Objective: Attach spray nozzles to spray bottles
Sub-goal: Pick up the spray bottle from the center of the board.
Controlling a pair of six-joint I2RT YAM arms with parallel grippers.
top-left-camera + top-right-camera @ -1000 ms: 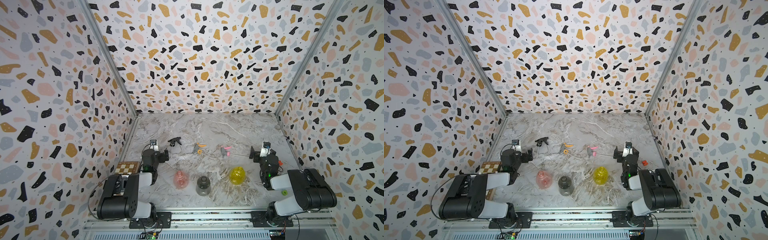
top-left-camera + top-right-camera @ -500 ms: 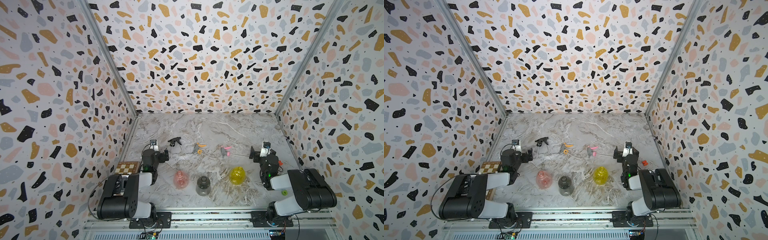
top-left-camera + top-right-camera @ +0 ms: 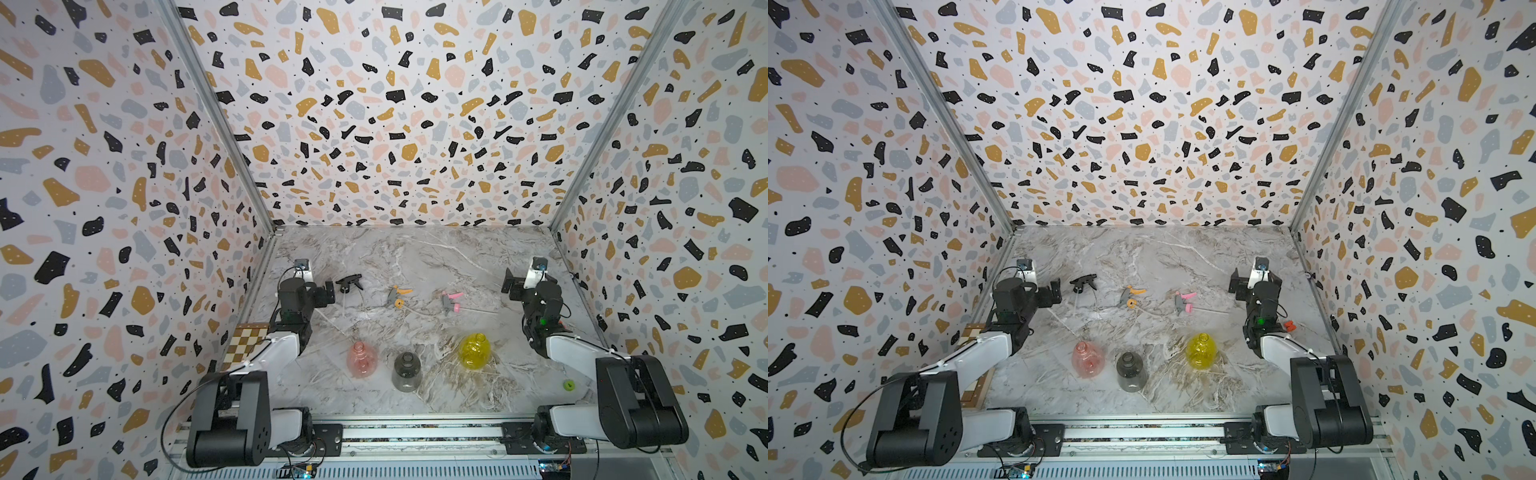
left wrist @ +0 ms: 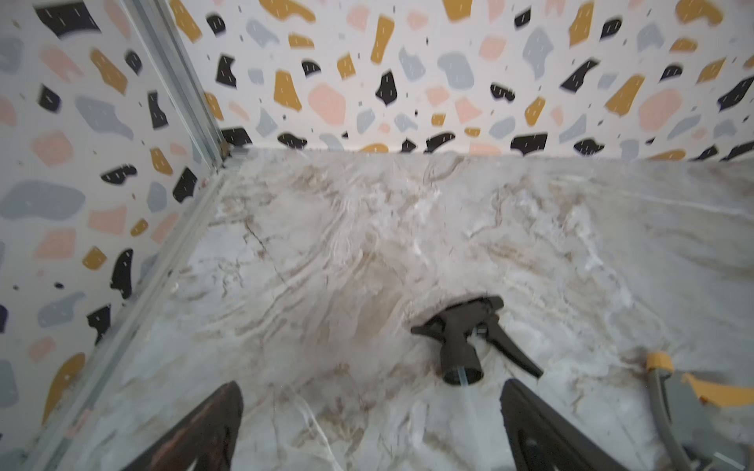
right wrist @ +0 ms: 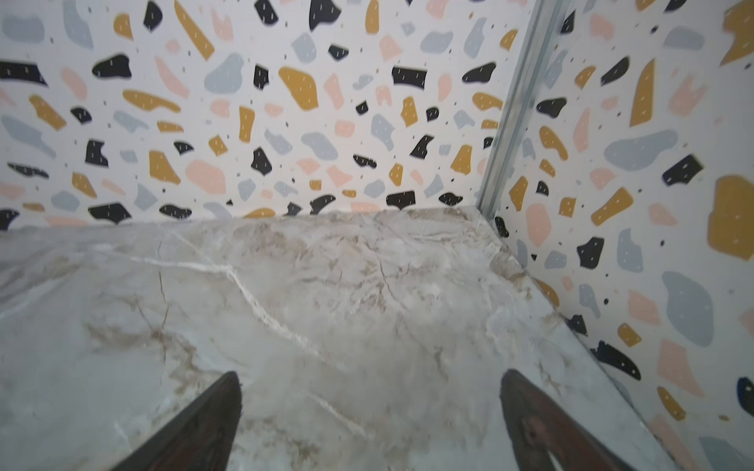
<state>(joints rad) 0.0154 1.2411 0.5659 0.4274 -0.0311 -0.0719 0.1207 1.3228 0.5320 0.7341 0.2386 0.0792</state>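
1. Standing upright in a near row on the veined marble table (image 3: 419, 257) are three translucent bottles with open necks: the rounded pink bottle (image 3: 362, 360), the smoky grey bottle (image 3: 406, 372) and the rounded yellow bottle (image 3: 474, 351).
2. Beyond them, lying well apart, are the black nozzle (image 3: 348, 284), the grey-and-orange nozzle (image 3: 397, 296) and the grey-and-pink nozzle (image 3: 451, 301).
3. The left gripper (image 4: 369, 385) gapes wide and empty, just beside the black nozzle.
4. The right gripper (image 5: 369, 381) is spread wide and empty near the right wall (image 3: 665, 249), with marble open ahead of it.

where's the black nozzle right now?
In both top views the black nozzle lies on the table's left side, just beyond the left gripper, left of the grey-and-orange nozzle.
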